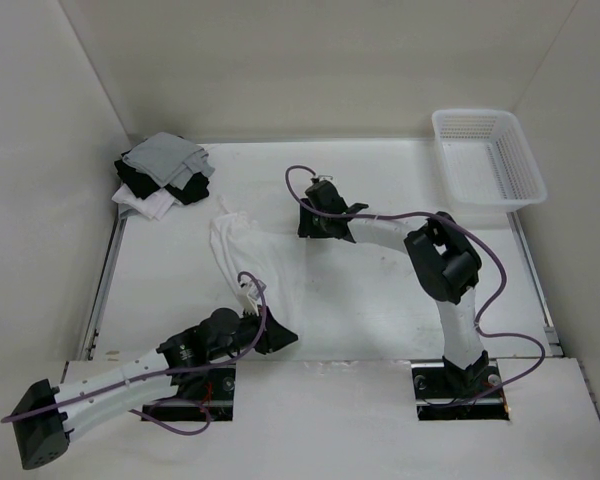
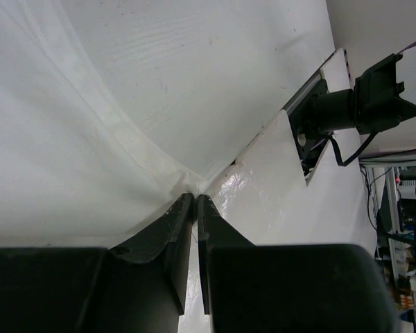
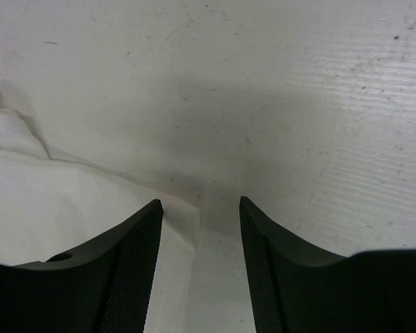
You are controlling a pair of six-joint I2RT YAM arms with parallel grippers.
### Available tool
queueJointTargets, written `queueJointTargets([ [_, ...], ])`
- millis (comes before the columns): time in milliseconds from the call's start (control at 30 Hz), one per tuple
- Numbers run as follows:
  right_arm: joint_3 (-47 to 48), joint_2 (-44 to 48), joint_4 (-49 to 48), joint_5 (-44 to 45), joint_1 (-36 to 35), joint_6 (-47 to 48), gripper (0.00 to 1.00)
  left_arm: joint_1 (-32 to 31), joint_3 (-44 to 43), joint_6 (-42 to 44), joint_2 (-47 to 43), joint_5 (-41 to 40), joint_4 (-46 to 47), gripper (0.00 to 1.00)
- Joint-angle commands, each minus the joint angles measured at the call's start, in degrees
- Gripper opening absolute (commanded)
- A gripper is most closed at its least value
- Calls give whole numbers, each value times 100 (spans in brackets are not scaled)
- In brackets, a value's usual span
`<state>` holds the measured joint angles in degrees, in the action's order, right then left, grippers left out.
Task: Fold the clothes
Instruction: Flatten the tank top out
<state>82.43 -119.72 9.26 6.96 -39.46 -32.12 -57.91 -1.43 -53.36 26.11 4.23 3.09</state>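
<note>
Enclosure: a white table (image 1: 380,300) boxed in by plain white walls on the left, far and right sides, with both arm bases bolted at the near edge.

Task item: one white garment (image 1: 242,262) lies on the left-centre of the table. It runs as a long strip from a bunched far end, near the stack of clothes, towards the near edge beside the left arm. It is not folded flat. The cloth is loose and creased.

Left fingers (image 1: 277,340): low at the near end of the garment. In the left wrist view the left fingers (image 2: 180,222) are pressed almost together, with only a thin slit between them. An edge of the garment (image 2: 69,139) is pinched at their tips, and the fabric fans away from that pinch in a tight ridge.

Right fingers (image 1: 310,225): reached across to the far middle of the table, just right of the garment's far end. In the right wrist view the right fingers (image 3: 135,263) stand apart at a moderate gap and grip nothing. Bare, scuffed table (image 3: 298,104) shows between them. The edge of the garment (image 3: 55,201) lies on the left of that view, beside one finger. Contact cannot be confirmed.

Other items: a stack of grey, black and white clothes (image 1: 163,175) sits in the far left corner. A white mesh basket (image 1: 488,155) sits in the far right corner, well apart from the garment.
</note>
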Motion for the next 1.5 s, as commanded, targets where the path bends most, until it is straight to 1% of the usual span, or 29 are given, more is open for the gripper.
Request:
queueJointTargets([
  [0, -140, 160, -213, -458, -22, 83, 52, -23, -24, 10, -115, 87, 86, 6],
  [67, -61, 125, -196, -590, 5, 74, 48, -23, -68, 10, -141, 78, 34, 6],
  [133, -78, 142, -240, -643, 5, 83, 48, -14, -68, 10, -167, 69, 16, 6],
  [167, -104, 151, -266, -661, 5, 83, 49, -14, -68, 1, -185, 69, 16, 6],
  [200, -183, 168, -388, -687, 5, 83, 53, -14, -59, -16, -211, 69, 16, 6],
  [267, -201, 160, -416, -757, 13, 83, 54, -5, -50, -51, -229, 60, 16, 6],
  [333, -210, 151, -425, -801, 48, 83, 52, -14, -59, -51, -238, 60, 7, 6],
  [467, -140, 116, -390, -810, 84, 65, 39, -14, -103, -51, -220, 60, 7, 6],
  [533, -79, 81, -337, -810, 101, 57, 28, -5, -112, -51, -229, 60, -10, 6],
  [567, -61, 81, -319, -758, 101, 57, 18, 12, -120, -60, -264, 60, -28, 6],
  [667, -244, 246, -520, -618, 128, -13, 6, 39, -190, -69, -334, 8, -72, 6],
  [700, -585, 587, -869, -417, 128, -83, 2, 56, -287, -69, -378, -97, -107, 6],
  [733, -745, 747, -1012, -345, 136, -110, 2, 65, -340, -60, -396, -159, -107, 6],
  [800, -1437, 1596, -1425, -257, 215, -294, 0, 126, -603, -8, -370, -413, -90, 6],
  [833, -1545, 1740, -1461, -239, 233, -312, 0, 188, -795, 54, -309, -562, -72, 6],
  [867, -2016, 2490, -1540, -204, 294, -365, 0, 336, -1154, 280, -186, -781, -72, 6],
  [900, -2090, 2637, -1541, -187, 303, -374, 0, 416, -1314, 378, -124, -905, -81, 6],
  [933, -2439, 3299, -1532, -117, 338, -400, 0, 591, -1586, 553, -19, -1115, -107, 6],
  [967, -2582, 3628, -1515, -81, 347, -400, 0, 740, -1788, 686, 60, -1248, -90, 6],
  [1000, -2844, 4293, -1375, -20, 373, -400, 0, 933, -1973, 809, 139, -1354, -46, 6],
  [1067, -3022, 5077, -1060, 42, 382, -400, 1, 1293, -2289, 1002, 297, -1459, -37, 6],
  [1100, -3066, 5577, -779, 86, 382, -400, 1, 1626, -2561, 1073, 438, -1451, -37, 6],
  [1167, -3075, 6185, -409, 165, 356, -409, 1, 2014, -2913, 1091, 570, -1399, -28, 6],
  [1267, -2927, 6978, 189, 402, 269, -418, 1, 2446, -3459, 1100, 702, -1302, 42, 5],
  [1300, -2743, 7302, 530, 533, 155, -444, 1, 2621, -3808, 1135, 729, -1267, 77, 5],
  [1367, -2453, 7681, 901, 753, -91, -453, 1, 2763, -4179, 1170, 729, -1275, 86, 5],
  [1467, -1952, 7999, 1262, 1174, -696, -383, 1, 2921, -4759, 1223, 650, -1363, 121, 5],
])
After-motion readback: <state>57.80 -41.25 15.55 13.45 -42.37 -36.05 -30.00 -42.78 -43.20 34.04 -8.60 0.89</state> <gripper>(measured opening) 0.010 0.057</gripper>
